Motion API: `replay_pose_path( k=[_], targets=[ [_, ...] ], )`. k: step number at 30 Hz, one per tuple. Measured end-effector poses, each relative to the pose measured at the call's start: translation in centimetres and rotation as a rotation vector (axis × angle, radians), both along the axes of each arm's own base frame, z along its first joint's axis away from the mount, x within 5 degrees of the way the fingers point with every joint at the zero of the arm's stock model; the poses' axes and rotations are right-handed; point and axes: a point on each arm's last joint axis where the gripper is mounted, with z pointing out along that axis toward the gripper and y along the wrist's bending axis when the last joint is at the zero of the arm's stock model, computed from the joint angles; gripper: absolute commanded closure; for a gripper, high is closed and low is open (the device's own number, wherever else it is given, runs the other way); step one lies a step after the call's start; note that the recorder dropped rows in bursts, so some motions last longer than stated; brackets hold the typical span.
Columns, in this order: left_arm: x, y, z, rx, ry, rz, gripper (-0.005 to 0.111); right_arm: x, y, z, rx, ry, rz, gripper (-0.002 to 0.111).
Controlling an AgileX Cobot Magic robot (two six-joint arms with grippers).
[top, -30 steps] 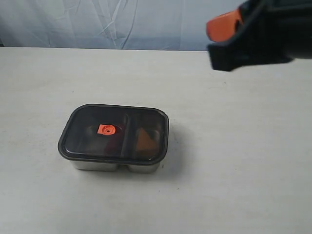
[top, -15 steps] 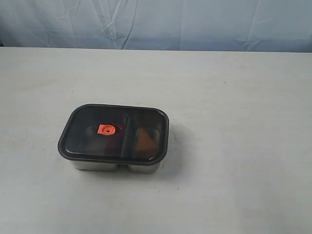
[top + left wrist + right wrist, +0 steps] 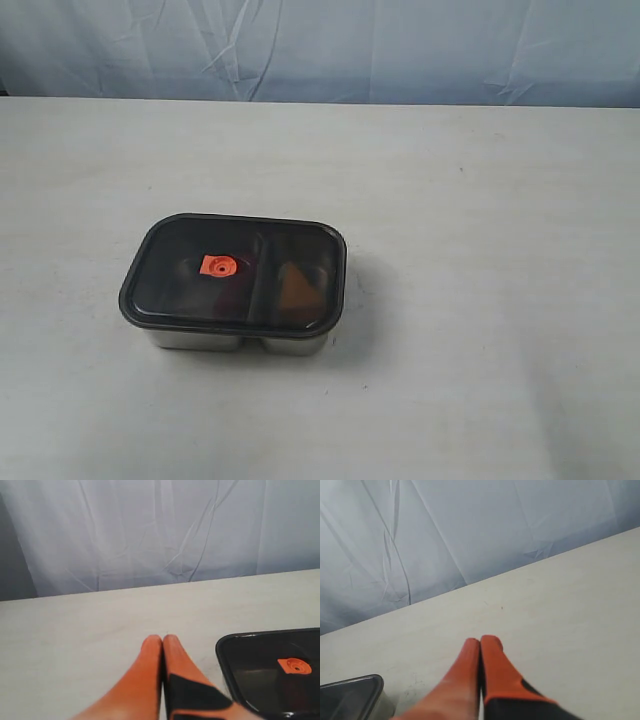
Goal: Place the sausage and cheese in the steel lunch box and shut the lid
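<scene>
The steel lunch box (image 3: 190, 338) stands left of the table's middle with the dark translucent lid (image 3: 180, 270) lying flat on it; an orange valve (image 3: 217, 266) marks the lid's middle. Through the lid, the yellow-orange cheese (image 3: 295, 290) shows dimly in the right compartment. The sausage cannot be made out under the lid. Neither arm appears in the exterior view. In the left wrist view my left gripper (image 3: 162, 639) is shut and empty, beside the lid's corner (image 3: 270, 670). My right gripper (image 3: 481, 641) is shut and empty over bare table, with the box's corner (image 3: 355, 695) at the picture's edge.
A pale, wrinkled cloth backdrop (image 3: 320, 45) hangs behind the table's far edge. The off-white table top (image 3: 500, 300) stretches around the box on all sides.
The right arm, which stood at the upper right of the exterior view a second ago, has pulled out of that view. The box and lid have not moved.
</scene>
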Motion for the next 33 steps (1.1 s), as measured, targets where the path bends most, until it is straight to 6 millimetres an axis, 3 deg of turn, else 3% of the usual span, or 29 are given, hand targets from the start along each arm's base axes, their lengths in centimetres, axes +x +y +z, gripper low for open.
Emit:
replay_pose_path(
  k=[7,16,33],
  targets=[
    [0.1,-0.5,-2.2,-0.021,0.077,-0.045,0.107,0.0,0.0,0.0,0.016,0.003,0.002,0.109],
    [0.0,-0.4,-2.7,0.016,0.121,-0.042,0.107,0.0,0.1,0.0,0.031,0.007,0.005,0.109],
    [0.1,0.8,-2.8,0.014,0.139,0.157,0.107,0.0,0.1,0.0,0.031,0.007,0.005,0.109]
  ],
)
